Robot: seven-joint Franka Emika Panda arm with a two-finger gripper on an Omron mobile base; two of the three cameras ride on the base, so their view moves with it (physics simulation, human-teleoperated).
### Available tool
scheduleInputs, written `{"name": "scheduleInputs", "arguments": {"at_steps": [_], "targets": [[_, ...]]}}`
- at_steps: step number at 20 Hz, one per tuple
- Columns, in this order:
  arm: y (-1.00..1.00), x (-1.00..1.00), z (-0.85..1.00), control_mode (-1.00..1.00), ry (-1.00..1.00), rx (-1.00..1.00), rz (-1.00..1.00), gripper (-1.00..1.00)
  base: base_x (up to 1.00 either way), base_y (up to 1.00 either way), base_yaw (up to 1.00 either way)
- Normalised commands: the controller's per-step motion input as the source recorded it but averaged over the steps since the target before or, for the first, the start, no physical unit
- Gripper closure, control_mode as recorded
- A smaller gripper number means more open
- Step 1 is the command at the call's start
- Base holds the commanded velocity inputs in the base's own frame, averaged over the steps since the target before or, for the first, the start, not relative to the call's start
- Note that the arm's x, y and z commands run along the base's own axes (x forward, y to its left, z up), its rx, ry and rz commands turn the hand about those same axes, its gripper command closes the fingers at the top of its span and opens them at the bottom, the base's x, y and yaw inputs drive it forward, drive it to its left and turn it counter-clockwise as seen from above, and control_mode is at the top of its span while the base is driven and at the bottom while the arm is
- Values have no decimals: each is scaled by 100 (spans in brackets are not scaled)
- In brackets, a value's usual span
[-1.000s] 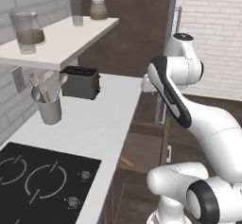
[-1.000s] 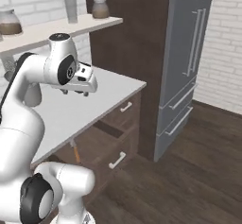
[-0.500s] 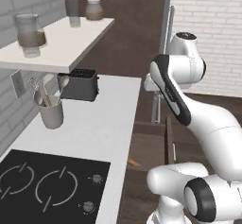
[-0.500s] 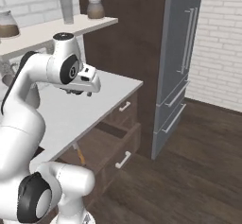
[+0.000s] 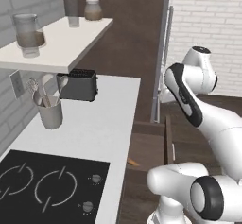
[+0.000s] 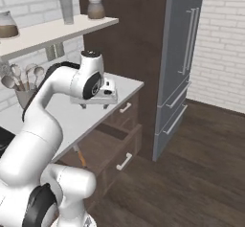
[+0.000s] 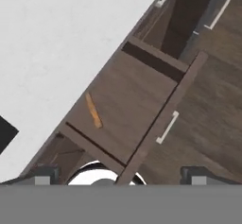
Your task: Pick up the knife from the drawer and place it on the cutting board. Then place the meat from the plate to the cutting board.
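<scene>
My gripper (image 7: 118, 175) hangs high over the open drawer (image 7: 124, 108), fingers (image 7: 45, 175) spread wide, holding nothing. The knife (image 7: 93, 110) lies loose on the drawer floor near the counter (image 7: 61, 43) edge; I see just its orange-brown handle, blade tucked under the countertop. In the left base view the handle (image 5: 133, 161) peeks out below the counter, beside the stovetop (image 5: 47, 187).

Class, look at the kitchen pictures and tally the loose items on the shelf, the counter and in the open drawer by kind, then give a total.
Jars on the shelf: 2
Glass tumblers on the shelf: 2
Toaster on the counter: 1
Utensil holder cup on the counter: 1
Knife in the open drawer: 1
Total: 7
</scene>
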Motion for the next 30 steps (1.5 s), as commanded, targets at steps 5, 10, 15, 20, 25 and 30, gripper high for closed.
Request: {"name": "scheduleInputs", "arguments": {"at_steps": [5, 10, 15, 20, 25, 30], "targets": [[-49, 12, -86, -100, -13, -1, 67, -100, 0, 0, 0], [-25, 27, -55, -100, -5, 0, 50, -100, 0, 0, 0], [-3, 37, -71, -100, 1, 0, 27, -100, 0, 0, 0], [0, 34, -73, -100, 0, -7, 13, -100, 0, 0, 0], [0, 8, -67, -100, 0, -9, 1, -100, 0, 0, 0], [0, 0, -22, -100, -1, 2, 1, -100, 0, 0, 0]]}}
